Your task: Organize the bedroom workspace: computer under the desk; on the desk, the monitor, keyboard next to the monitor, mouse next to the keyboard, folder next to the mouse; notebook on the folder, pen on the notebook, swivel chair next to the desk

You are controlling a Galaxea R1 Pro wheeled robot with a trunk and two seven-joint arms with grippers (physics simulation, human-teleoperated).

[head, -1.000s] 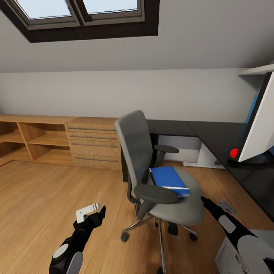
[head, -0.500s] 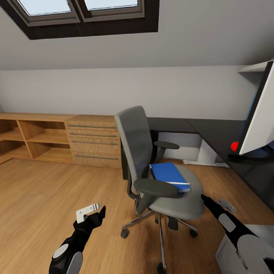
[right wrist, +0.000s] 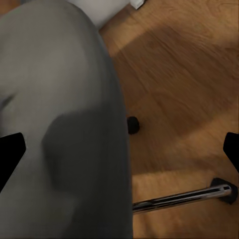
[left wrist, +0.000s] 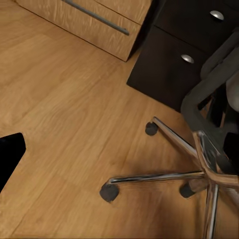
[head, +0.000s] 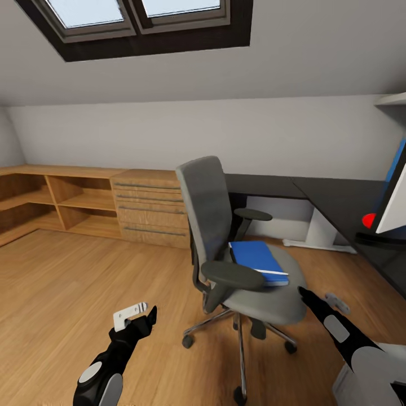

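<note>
Folder (head: 258,256) not yet moved from swivel chair (head: 237,242) to counter (head: 338,206); monitor (head: 393,203) on counter. Right gripper (head: 303,294) open, empty; left gripper (head: 148,316) state unclear.

Bright even daylight from skylight (head: 141,22); soft shadows, sharp render.

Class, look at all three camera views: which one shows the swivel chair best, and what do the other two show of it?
The head view shows the swivel chair best: back, armrests, seat with the blue folder and star base together. The left wrist view gives its chrome base and casters; the right wrist view gives the grey seat edge, a chrome leg and casters.
</note>
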